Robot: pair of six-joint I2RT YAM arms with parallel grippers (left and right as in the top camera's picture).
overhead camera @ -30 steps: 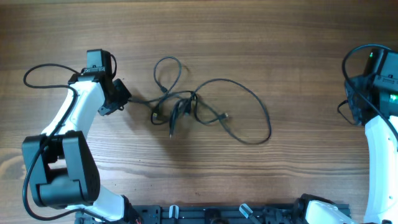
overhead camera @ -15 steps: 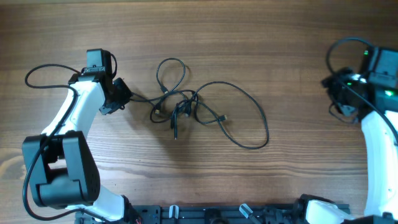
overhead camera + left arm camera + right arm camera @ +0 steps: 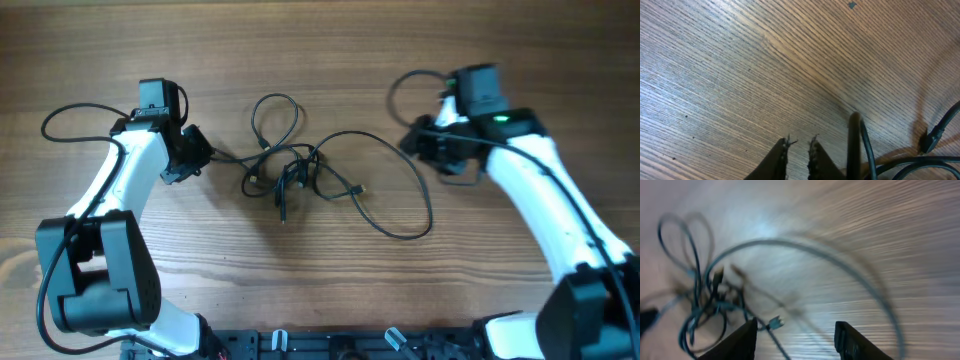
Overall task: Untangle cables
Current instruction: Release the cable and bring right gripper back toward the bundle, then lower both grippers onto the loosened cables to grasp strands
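**Overhead view.** The cables (image 3: 297, 172) lie on the wooden bench (image 3: 330, 40), knotted together near its middle; this knot is the reference point. A small loop rises from the knot toward the far edge. One large loop sweeps out to the right of the knot and back. Two strands run left from the knot to the left end effector (image 3: 200, 157), which sits just beside the tangle. The right end effector (image 3: 412, 140) hovers right of the knot, at the upper part of the large loop. Open bench surface lies beyond the knot on the far side, on the near side, and outside both arms.

**Left wrist view.** The left end effector (image 3: 798, 150) has its jaws slightly parted, with nothing between them. A cable passes just beside the fingers (image 3: 777, 160), outside the gap, and a plug (image 3: 934, 136) lies farther off.

**Right wrist view (motion-blurred).** The right end effector (image 3: 796, 337) stands partly open and empty. The knot is ahead of it, and a plug end (image 3: 774, 324) lies near its fingers.
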